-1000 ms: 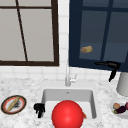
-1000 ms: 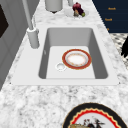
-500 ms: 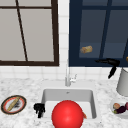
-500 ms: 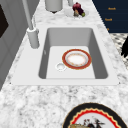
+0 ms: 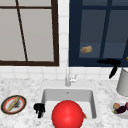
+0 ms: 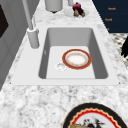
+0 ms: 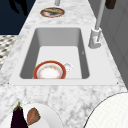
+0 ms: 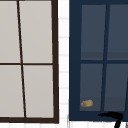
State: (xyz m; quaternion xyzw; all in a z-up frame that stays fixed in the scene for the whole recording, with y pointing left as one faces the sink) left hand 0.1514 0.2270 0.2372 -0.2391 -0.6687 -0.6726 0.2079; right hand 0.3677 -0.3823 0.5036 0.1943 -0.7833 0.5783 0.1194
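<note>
Front view: the right hand hangs in the air before the dark cabinet door, fingers straight and relaxed, holding nothing — nearest it stands the grey canister at the counter's right end, upright beside a small plate of vegetables. The left hand hovers in front of the counter, fingers curled downward and empty. The canister looks rigid, smooth and probably slippery — best grasped round its middle.

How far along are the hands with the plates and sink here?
Done: one red-rimmed plate lies in the sink. In hand: nothing; the left hand hangs in front of the counter, the right hand hovers near the dark cabinet. The counter plate remains untouched.
</note>
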